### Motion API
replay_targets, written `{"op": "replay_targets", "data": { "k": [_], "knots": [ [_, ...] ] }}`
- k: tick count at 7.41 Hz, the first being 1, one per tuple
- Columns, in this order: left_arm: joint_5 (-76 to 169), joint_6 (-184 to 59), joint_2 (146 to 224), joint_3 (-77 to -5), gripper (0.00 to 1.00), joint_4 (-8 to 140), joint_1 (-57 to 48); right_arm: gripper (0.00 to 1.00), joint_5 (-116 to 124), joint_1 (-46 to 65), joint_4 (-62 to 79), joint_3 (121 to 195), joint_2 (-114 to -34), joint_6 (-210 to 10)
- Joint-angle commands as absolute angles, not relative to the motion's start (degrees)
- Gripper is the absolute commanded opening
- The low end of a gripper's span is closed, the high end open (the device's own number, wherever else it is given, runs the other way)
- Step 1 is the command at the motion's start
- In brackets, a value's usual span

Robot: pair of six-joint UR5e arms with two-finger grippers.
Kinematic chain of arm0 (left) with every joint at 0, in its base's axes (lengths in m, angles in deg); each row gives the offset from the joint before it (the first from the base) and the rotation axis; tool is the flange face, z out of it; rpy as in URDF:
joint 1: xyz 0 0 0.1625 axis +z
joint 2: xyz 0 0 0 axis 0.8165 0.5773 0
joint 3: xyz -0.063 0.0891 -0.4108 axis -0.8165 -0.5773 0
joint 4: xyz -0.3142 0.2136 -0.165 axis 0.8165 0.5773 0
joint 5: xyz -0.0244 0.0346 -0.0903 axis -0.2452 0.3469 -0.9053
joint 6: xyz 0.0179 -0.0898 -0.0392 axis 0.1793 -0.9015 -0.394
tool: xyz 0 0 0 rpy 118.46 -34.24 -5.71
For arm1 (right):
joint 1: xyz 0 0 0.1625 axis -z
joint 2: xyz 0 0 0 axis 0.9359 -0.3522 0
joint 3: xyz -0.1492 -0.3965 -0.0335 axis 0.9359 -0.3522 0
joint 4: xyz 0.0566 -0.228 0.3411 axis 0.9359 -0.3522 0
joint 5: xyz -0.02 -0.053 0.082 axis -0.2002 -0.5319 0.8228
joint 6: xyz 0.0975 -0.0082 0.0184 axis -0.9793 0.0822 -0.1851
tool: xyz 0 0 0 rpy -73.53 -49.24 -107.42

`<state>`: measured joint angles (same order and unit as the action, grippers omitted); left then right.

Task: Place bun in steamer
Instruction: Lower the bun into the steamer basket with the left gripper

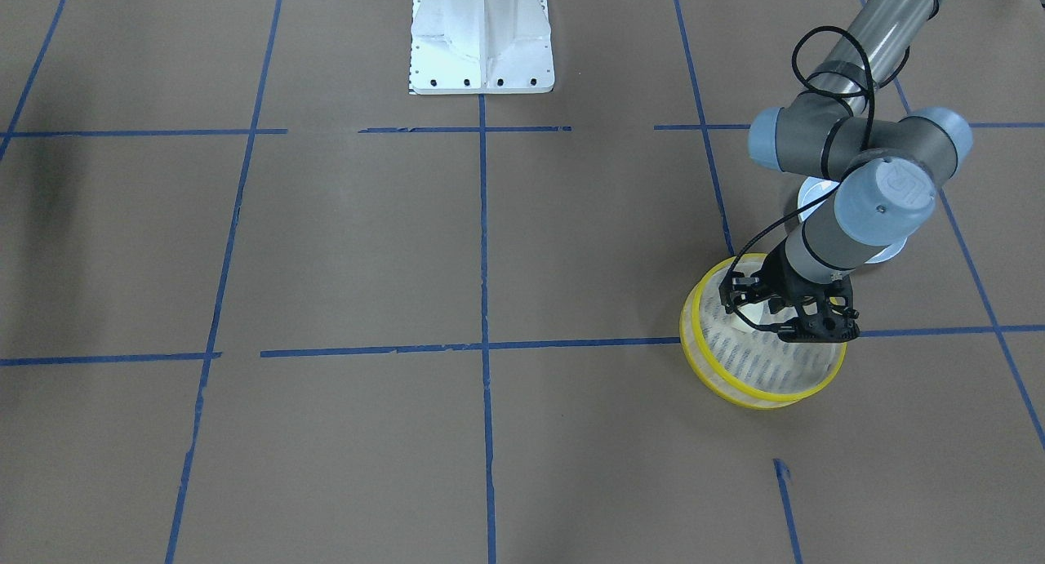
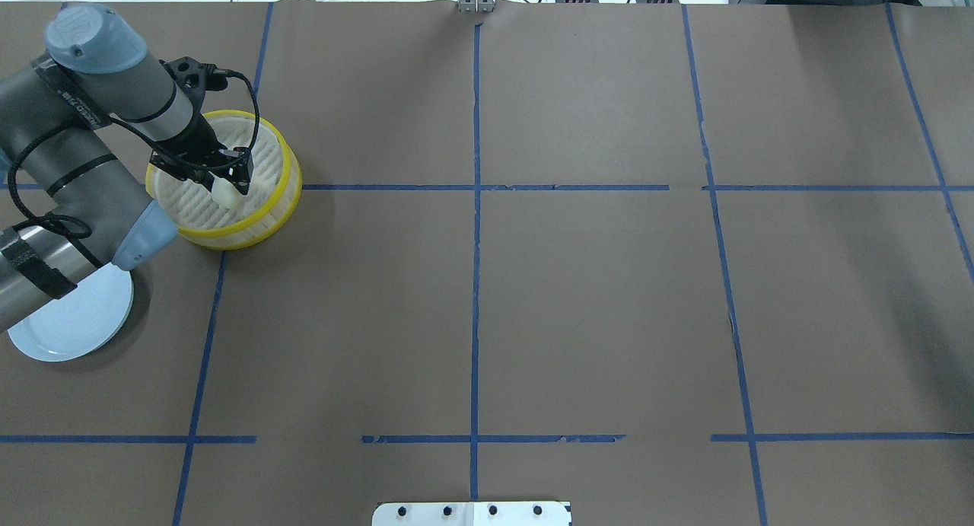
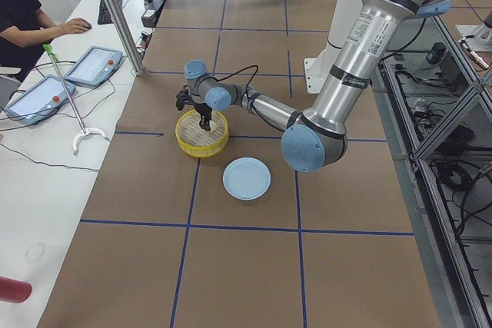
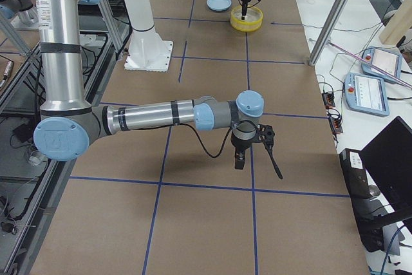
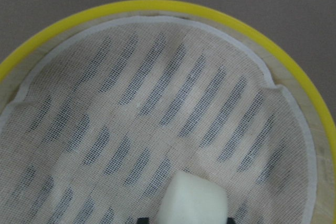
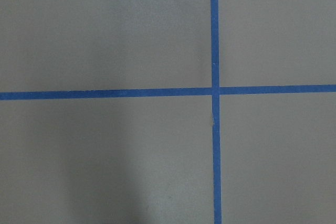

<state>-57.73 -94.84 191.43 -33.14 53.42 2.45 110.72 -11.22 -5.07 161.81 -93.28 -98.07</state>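
Yellow-rimmed and round, the steamer (image 2: 293, 177) is sitting directly beneath the left gripper (image 2: 227, 189), which is pointing straight down inside the ring. Its jaws are opening on either side of the bun (image 2: 226, 196), releasing the small cream-white lump near the middle of the basket. From the wrist view the bun (image 5: 191, 200) is showing just ahead of the 2 dark fingertips, over a white mesh cloth (image 5: 157, 103) that is lining the slatted floor. Whether the bun is touching that cloth cannot be told. A pale blue plate (image 2: 68, 328) is lying behind the gripper, toward the robot's base, apart from the steamer and partly under the arm. The right gripper (image 4: 239, 161) is hanging well apart from all this, above brown paper (image 2: 593, 282) where 2 blue tape lines (image 6: 214, 90) are crossing; whether it is open or closed cannot be told.
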Motion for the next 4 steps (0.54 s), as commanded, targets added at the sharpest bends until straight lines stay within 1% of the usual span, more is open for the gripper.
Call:
{"op": "replay_targets", "data": {
  "k": [1, 2, 3, 4],
  "knots": [
    [-57.73, -96.21, 191.50, -33.60, 1.00, 53.42, 2.45, 1.00, 110.72, -11.22, -5.07, 161.81, -93.28, -98.07],
    [-57.73, -96.21, 191.50, -34.04, 1.00, 53.42, 2.45, 1.00, 110.72, -11.22, -5.07, 161.81, -93.28, -98.07],
    [-57.47, -96.21, 191.24, -36.39, 1.00, 53.16, 2.10, 1.00, 110.72, -11.22, -5.07, 161.81, -93.28, -98.07],
    [-57.64, -95.95, 191.15, -39.72, 1.00, 52.55, -0.34, 1.00, 110.72, -11.22, -5.07, 161.81, -93.28, -98.07]
  ]
}}
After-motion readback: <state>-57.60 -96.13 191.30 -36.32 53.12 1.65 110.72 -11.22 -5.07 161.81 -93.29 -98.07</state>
